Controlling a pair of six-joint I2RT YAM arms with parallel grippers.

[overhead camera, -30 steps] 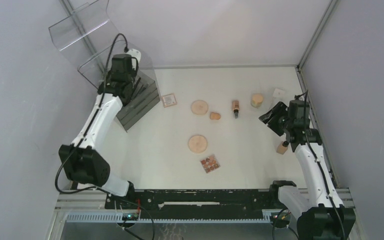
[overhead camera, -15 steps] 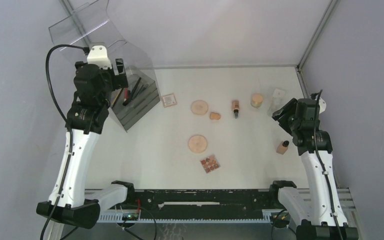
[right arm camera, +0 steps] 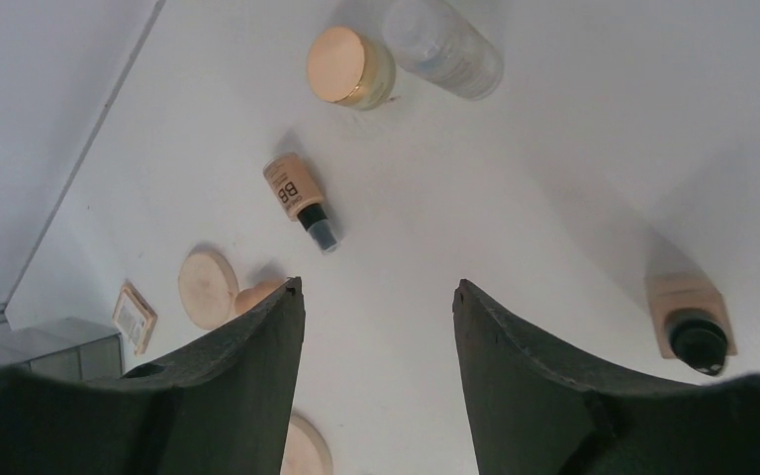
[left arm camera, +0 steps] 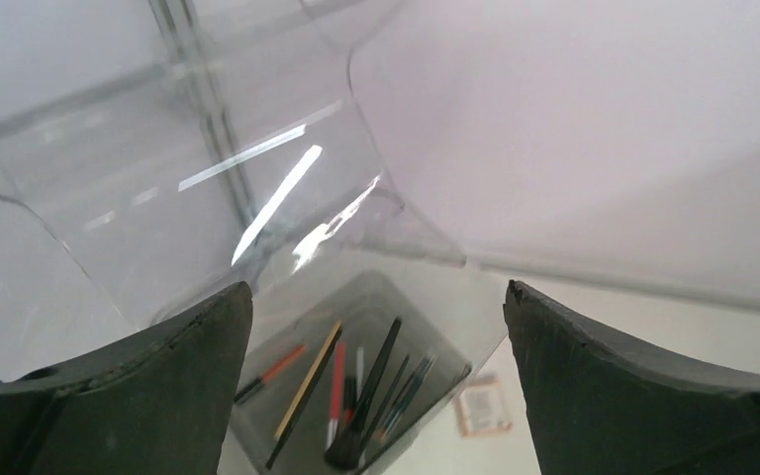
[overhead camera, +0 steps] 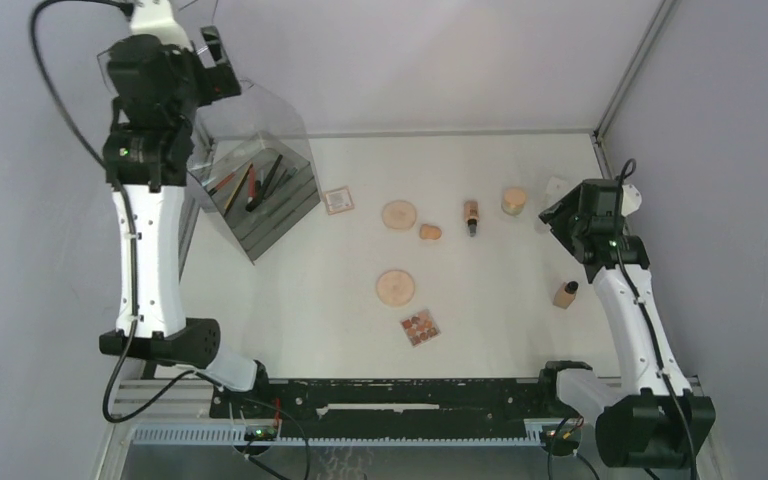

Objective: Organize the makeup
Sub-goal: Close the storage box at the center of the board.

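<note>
The left gripper (left arm camera: 376,297) was down in the clear acrylic organizer (overhead camera: 285,226) a second ago. It has since risen well above it, and its jaws have spread wide with nothing between them. That looks like a finished drop. Black brushes (left arm camera: 371,391) and red pencils (left arm camera: 336,381) now lie together in the organizer's open top tray, so the thin tools seem to be sorted.

The right gripper (right arm camera: 376,287) has swung a little toward the far right of the worktop (overhead camera: 500,300). Its jaws are part open and empty, much as they were, and it hovers over the loose items.

Nothing else has moved, and these pieces are still out on the worktop:
- the peach-lidded jar (right arm camera: 349,66)
- the tan BB bottle (right arm camera: 292,188), lying on its side
- two round powder discs (overhead camera: 398,214)
- a beige sponge (overhead camera: 430,232), just beside the farther disc
- a square compact (overhead camera: 337,200), near the organizer
- a palette (overhead camera: 420,327), toward the near edge
- a small black-capped bottle (right arm camera: 691,322), standing apart at the right

A clear container (right arm camera: 445,45) sits beside the jar, though the view is too poor to say what it is.

Most of the task is still ahead, and the right arm is the better placed for the jar or either bottle.
</note>
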